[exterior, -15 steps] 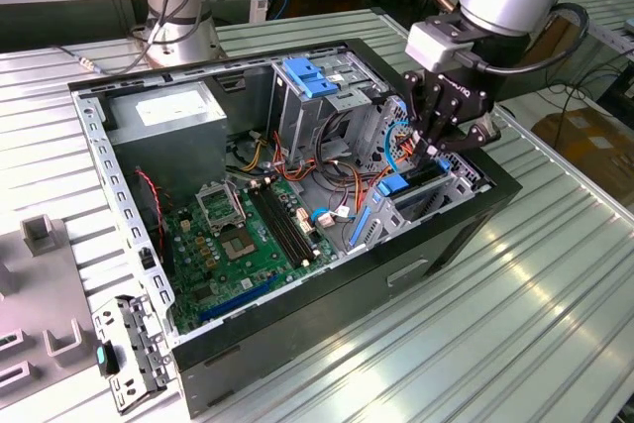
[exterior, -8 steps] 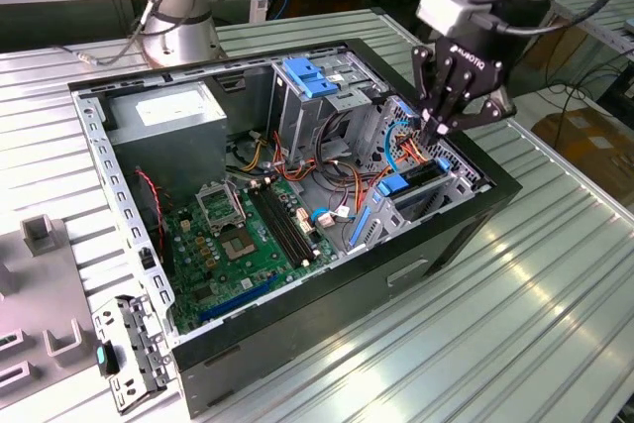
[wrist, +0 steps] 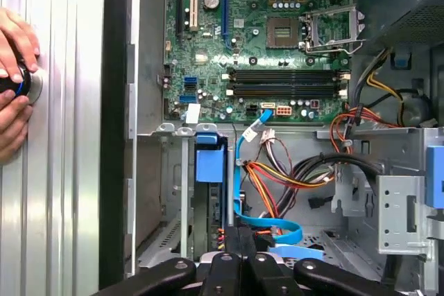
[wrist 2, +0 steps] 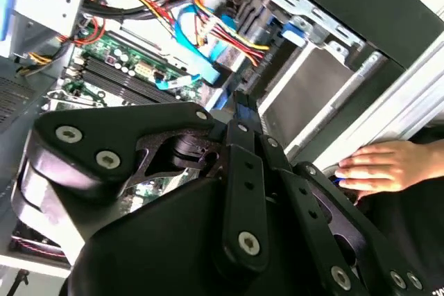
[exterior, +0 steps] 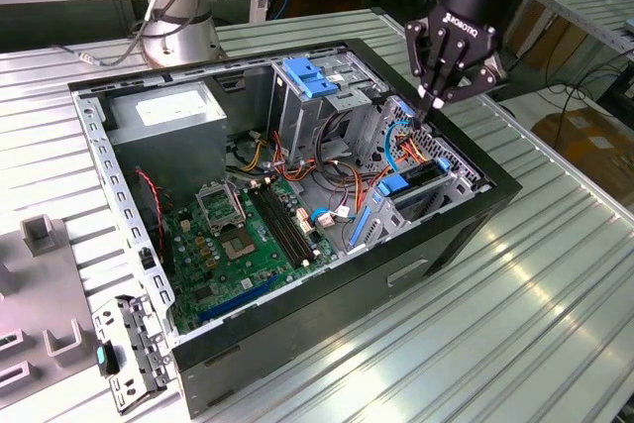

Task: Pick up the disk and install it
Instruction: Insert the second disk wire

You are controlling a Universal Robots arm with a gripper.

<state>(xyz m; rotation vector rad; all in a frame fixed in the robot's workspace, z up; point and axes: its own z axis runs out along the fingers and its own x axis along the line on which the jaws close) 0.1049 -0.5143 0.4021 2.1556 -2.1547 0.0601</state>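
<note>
Right, I'm looking at a ribbed metal table (exterior: 555,274) in a workshop, with a wooden bench and cardboard boxes behind it. One open computer case (exterior: 475,220) lies on its side on that table, and I count one green circuit board (exterior: 248,235) inside, one grey power box (exterior: 163,121) and one wide blue latch plate (exterior: 312,76). A person's hand (wrist: 14,46) rests on a knob on the table beside the case in the first wrist view. Now the gripper (exterior: 436,98): it hangs over the drive cage at the exterior view's right, the jaws pinched together with nothing between them. The disk (exterior: 394,185), as far as I can make out, sits on edge in that cage, blue frame showing, below the fingertips and apart from them. In the first wrist view the disk (wrist: 210,164) lies just beyond the fingers (wrist: 232,251), with orange and blue cables beside it
</note>
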